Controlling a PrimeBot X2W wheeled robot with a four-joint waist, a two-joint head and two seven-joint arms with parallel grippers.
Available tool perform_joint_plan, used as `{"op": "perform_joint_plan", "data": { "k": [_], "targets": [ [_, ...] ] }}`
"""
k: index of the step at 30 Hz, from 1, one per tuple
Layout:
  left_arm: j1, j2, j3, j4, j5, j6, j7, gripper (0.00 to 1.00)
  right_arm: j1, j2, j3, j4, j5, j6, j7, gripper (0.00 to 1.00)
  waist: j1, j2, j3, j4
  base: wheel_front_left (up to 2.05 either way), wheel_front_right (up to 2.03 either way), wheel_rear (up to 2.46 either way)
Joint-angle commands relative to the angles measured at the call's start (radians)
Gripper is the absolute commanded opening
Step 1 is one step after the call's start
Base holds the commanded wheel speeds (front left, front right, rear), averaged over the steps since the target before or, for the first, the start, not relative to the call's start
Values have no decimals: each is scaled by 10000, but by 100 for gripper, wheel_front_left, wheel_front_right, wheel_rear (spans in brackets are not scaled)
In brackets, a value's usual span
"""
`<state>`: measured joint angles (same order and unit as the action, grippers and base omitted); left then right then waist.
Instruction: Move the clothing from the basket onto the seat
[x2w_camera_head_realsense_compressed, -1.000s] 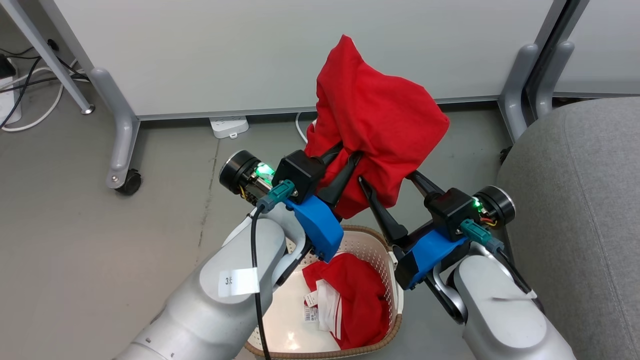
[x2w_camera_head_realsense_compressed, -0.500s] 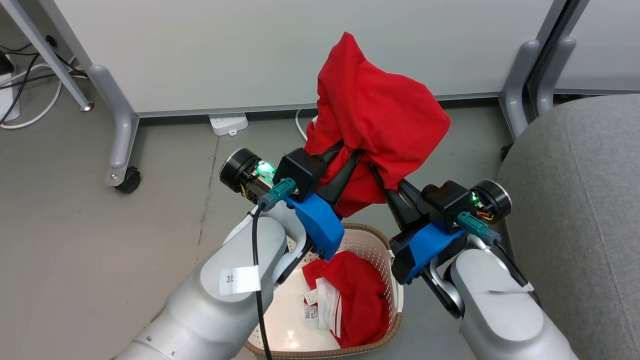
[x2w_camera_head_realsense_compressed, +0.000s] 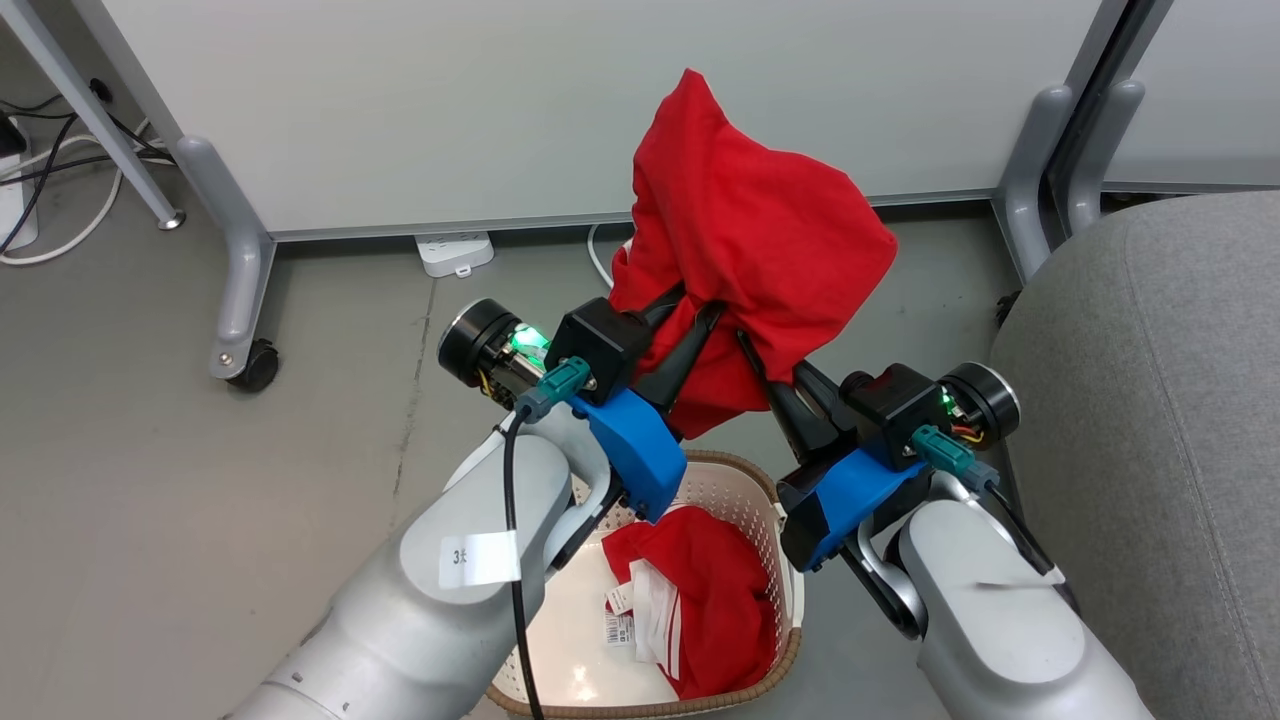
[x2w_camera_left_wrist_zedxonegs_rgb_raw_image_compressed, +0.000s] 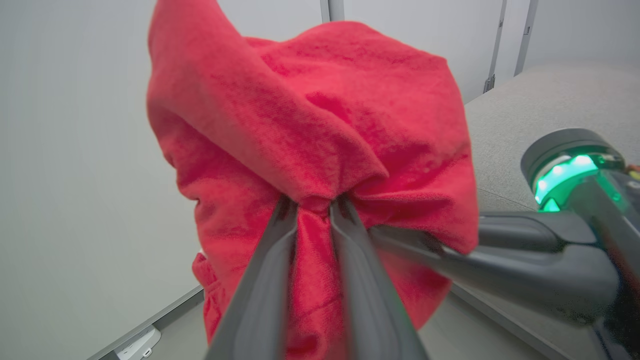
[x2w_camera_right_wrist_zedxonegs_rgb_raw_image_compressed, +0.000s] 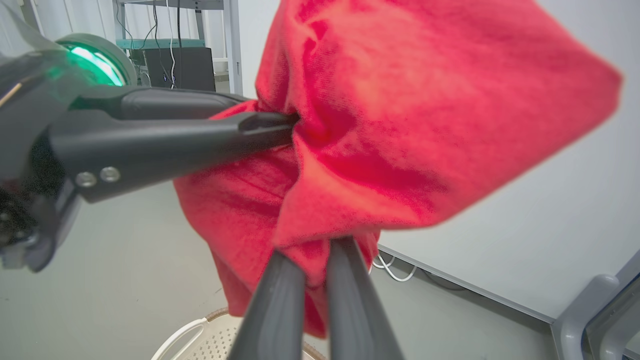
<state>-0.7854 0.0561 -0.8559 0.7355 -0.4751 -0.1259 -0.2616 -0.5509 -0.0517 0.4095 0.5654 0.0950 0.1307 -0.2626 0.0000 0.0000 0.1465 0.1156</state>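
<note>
Pale grey forearms (x2w_camera_head_realsense_compressed: 440, 620) end in blue housings (x2w_camera_head_realsense_compressed: 632, 452), black blocks (x2w_camera_head_realsense_compressed: 598, 347) and green-lit rings (x2w_camera_head_realsense_compressed: 527, 343), the left bearing a black cable (x2w_camera_head_realsense_compressed: 506, 480) and a white label (x2w_camera_head_realsense_compressed: 478, 562).

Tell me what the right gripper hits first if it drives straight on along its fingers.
The red garment that the right gripper is pinching, right at its tips; it hides whatever lies beyond.
</note>
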Motion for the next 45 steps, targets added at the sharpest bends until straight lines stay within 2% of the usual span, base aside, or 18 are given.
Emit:
{"op": "perform_joint_plan", "data": {
  "k": [1,2,14,23,36,45],
  "targets": [
    [-116,29,88,16,-12,-73,-51,96,8,21,19,-9,32,1,-35,0,0,0,-7,-6,0,0,0],
    [-108,26,141,3,19,-73,-51,100,14,21,25,-15,37,1,-35,0,0,0,-10,-7,0,0,0],
    [50,26,404,-40,275,-43,-51,100,93,19,-110,-49,121,1,-36,0,0,0,82,-98,0,0,0],
    [92,83,477,-62,368,-44,-51,100,197,19,-365,-188,113,1,-36,0,0,0,253,-441,0,0,0],
    [205,216,315,-495,717,-43,-49,100,57,-178,-1523,-864,-221,1,-36,0,0,0,816,-1289,0,0,0],
    [583,356,222,-1303,1073,-33,-51,100,231,-413,-2435,-1712,-338,1,-36,0,0,0,1379,-2278,0,0,0]
  ]
}}
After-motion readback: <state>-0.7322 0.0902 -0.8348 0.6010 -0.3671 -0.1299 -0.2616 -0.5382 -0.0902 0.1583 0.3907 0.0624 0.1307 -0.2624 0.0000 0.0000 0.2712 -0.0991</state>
